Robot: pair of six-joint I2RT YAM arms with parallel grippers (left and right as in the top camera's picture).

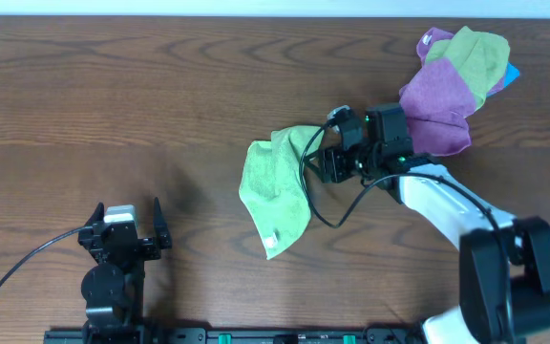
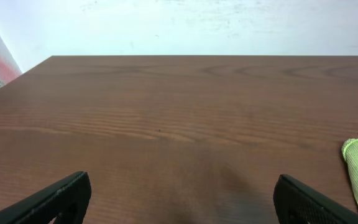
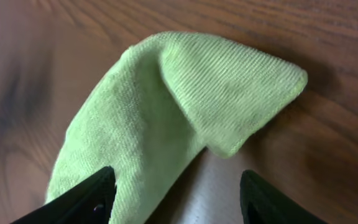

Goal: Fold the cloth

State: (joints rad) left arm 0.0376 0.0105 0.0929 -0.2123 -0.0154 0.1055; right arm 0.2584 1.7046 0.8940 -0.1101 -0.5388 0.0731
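though its white tag (image 1: 269,242) is too tiny to read, the lime-green terry cloth (image 1: 275,186) lies rumpled, half-folded on the bench (image 1: 113,96); right jaws apart astride its folded corner, left jaws wide open, empty.

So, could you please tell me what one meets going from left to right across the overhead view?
Left claw → lime cloth → right claw, at the cloth's right edge → purple cloth.
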